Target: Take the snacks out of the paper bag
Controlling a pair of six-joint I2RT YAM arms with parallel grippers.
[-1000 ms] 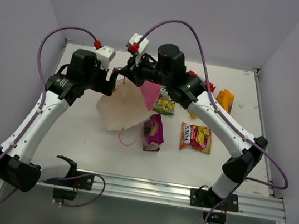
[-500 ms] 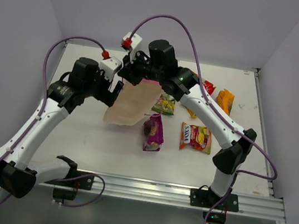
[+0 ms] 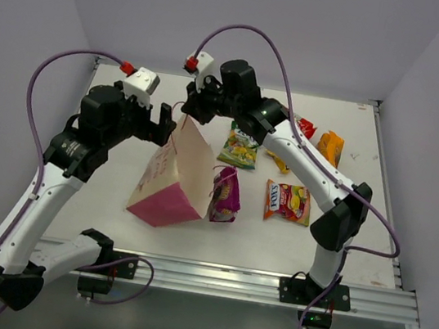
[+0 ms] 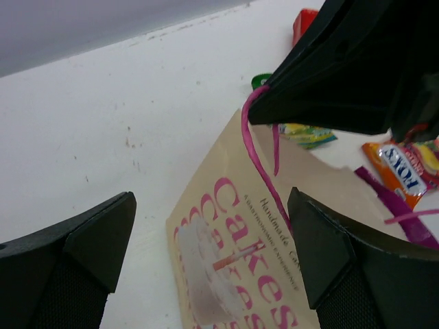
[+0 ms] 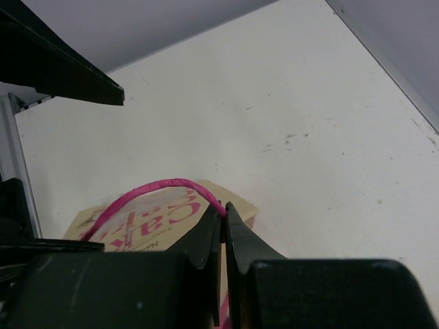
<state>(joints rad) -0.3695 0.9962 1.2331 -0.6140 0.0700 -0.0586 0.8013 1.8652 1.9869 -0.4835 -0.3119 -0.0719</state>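
1. Top view: I see the paper bag (image 3: pixel 174 178) standing tilted on the table, its long axis running up to my right gripper (image 3: pixel 191 109), which pinches its top. My left gripper (image 3: pixel 168 124) hangs spread just beside the bag's upper left edge. Snacks (image 3: pixel 225 194) lie to the bag's right.
2. Left wrist: fingers (image 4: pixel 82 253) gape with nothing held, and the bag's printed face is directly below.
3. Right wrist: jaws clamped on the pink cord handle (image 5: pixel 151 188).
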